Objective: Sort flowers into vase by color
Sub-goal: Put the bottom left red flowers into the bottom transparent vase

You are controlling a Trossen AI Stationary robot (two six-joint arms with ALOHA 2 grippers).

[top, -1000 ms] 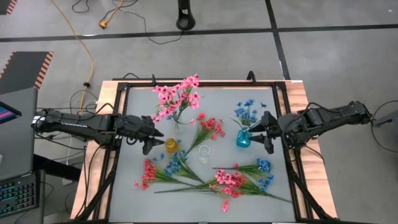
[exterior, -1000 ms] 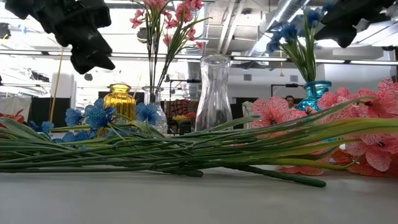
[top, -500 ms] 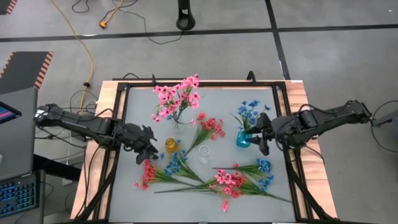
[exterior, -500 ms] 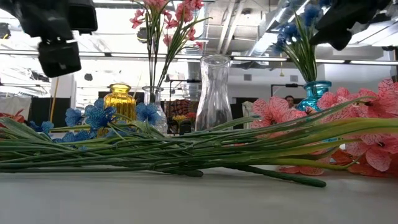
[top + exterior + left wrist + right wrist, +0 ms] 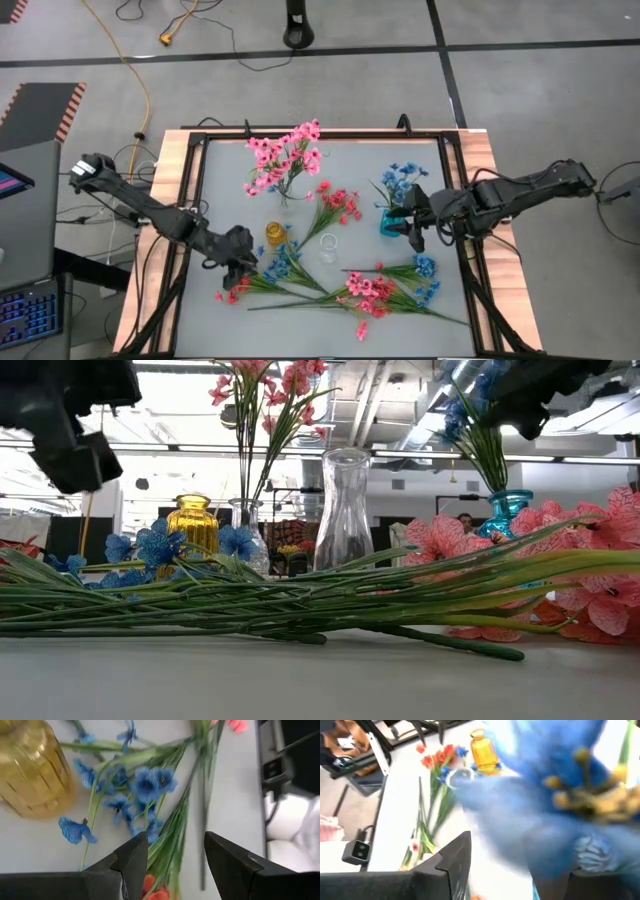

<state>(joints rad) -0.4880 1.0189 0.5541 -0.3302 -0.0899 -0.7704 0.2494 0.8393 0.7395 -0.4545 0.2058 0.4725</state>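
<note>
high: straight down, far | low: tabletop level, close | wrists: near | shared: yellow vase (image 5: 275, 234)

A grey desk (image 5: 330, 320) with a wooden border stands on a grey concrete floor (image 5: 540, 90) crossed by dark lines, a yellow cable (image 5: 140, 80) trailing across it, with bright ceiling beams (image 5: 400, 400) showing overhead.

Both arms reach inward over the table, jaws parted.
</note>
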